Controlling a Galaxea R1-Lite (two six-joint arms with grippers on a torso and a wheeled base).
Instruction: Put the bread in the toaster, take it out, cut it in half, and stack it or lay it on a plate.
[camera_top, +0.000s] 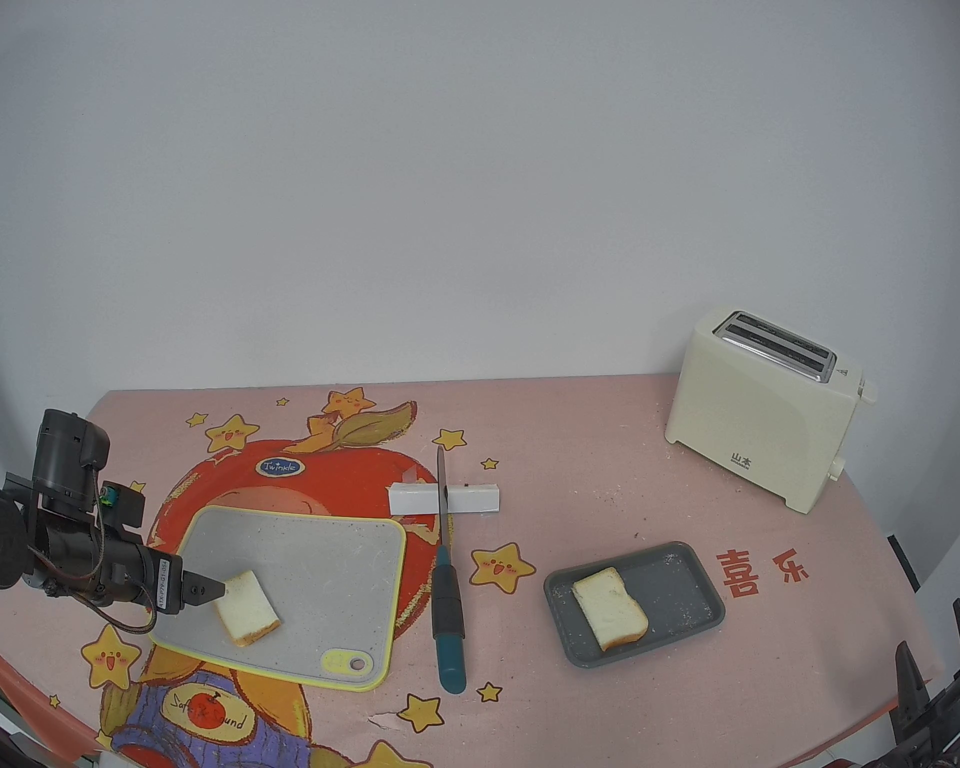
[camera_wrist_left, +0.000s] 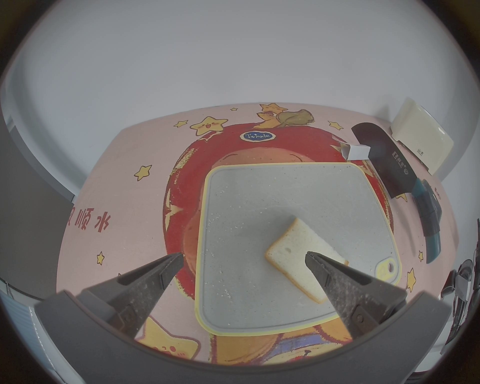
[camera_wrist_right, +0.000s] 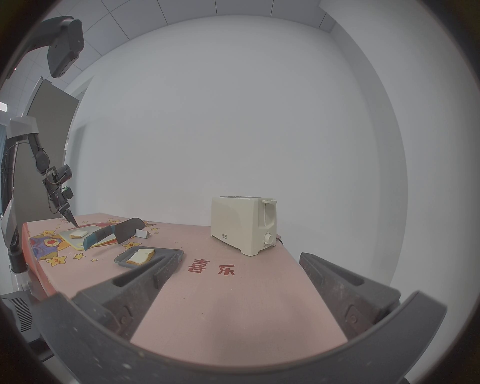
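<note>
Now my left gripper (camera_wrist_left: 243, 256) hovers over the board's (camera_top: 310, 560) left edge, jaws wide, with the bread (camera_top: 246, 607) on the board just ahead. I'd straddle its crusts squarely, squeeze softly, then lift toward the plate (camera_top: 685, 590) right of the board.
</note>
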